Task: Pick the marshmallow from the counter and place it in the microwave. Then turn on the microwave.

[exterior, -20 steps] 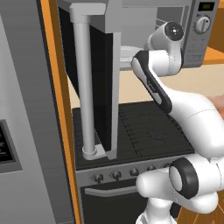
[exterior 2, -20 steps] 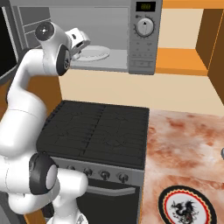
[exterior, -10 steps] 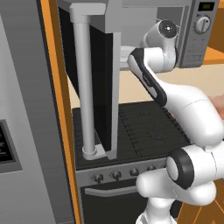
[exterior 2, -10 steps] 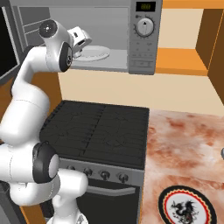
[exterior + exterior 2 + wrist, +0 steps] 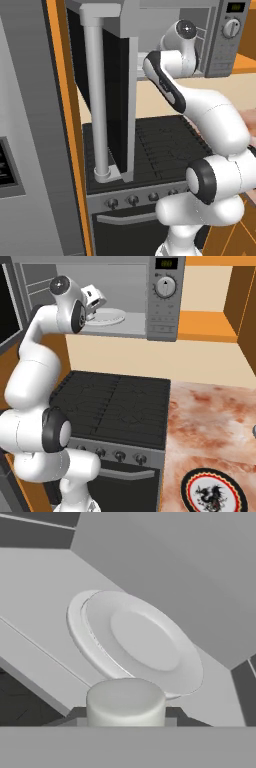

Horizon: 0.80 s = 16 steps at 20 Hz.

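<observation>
At the hand view's bottom centre, the fingers pinch the marshmallow [image 5: 125,702] just short of the plate [image 5: 150,644] inside the open microwave [image 5: 161,313], apparently ready for setting down.

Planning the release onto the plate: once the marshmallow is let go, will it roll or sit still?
The marshmallow is a stubby cylinder with a flat top, so dropped upright it probably stays put; tipped sideways it may roll. The plate looks shallow-rimmed, likely little help.

Microwave [image 5: 162,301] cavity open ahead; door [image 5: 117,100] swung wide left.
</observation>
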Available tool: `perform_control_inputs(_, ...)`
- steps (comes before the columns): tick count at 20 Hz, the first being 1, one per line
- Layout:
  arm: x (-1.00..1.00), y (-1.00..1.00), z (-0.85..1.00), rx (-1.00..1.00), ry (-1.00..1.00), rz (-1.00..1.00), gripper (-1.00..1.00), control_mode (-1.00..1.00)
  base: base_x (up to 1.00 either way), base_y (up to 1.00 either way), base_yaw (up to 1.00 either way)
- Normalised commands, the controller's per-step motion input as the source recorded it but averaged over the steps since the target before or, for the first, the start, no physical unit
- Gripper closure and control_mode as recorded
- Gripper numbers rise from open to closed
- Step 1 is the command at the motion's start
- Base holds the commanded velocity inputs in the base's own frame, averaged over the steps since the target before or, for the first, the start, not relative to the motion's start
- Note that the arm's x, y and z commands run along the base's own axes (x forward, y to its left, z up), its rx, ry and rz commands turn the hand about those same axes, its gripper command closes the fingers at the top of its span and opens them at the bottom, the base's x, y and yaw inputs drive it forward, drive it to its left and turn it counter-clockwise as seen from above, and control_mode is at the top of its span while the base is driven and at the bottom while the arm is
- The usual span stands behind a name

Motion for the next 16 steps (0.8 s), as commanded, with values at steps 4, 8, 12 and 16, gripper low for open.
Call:
perform_control_inputs(4,0.19,0.00,0.00,0.00,0.02,0.00,1.00,-1.00,0.00,0.00,0.00)
perform_control_inputs(8,0.19,0.00,0.00,0.00,0.02,0.00,1.00,-1.00,0.00,0.00,0.00)
perform_control_inputs(12,0.17,0.00,0.00,0.00,0.00,0.00,1.00,-1.00,0.00,0.00,0.00)
perform_control_inputs(16,0.17,0.02,0.00,0.00,0.02,0.00,1.00,-1.00,0.00,0.00,0.00)
